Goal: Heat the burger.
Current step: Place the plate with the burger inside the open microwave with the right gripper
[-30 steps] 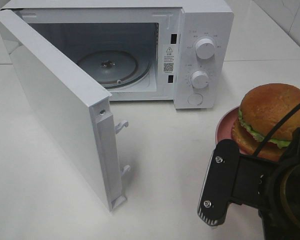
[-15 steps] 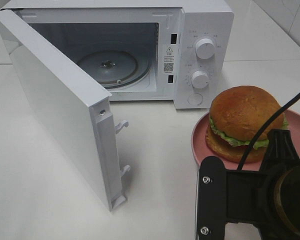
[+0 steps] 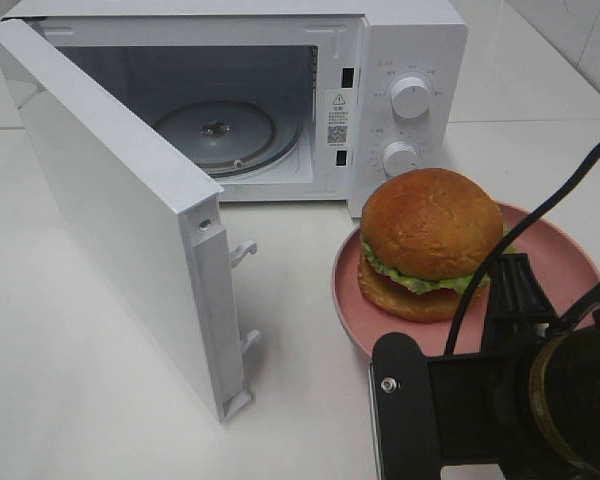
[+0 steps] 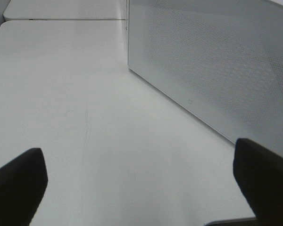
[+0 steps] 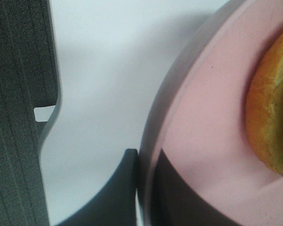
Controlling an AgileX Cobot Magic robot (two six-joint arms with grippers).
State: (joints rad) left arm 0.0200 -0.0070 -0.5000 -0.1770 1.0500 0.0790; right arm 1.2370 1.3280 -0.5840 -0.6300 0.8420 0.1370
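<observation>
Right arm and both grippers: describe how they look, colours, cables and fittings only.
The right arm is matte black: a flat bracket with a silver screw, a round housing with a bronze sheen, and a black cable curving off it. The right gripper is dark. The left gripper shows blunt black fingertips.

Kitchen-style setup, white microwave (image 3: 420, 50) w/ open door, white countertop (image 3: 90, 400), tiled wall (image 3: 580, 35)

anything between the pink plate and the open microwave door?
Nothing. The exterior high view shows bare white table between the pink plate and the microwave door, apart from the door's own latch hooks.
</observation>
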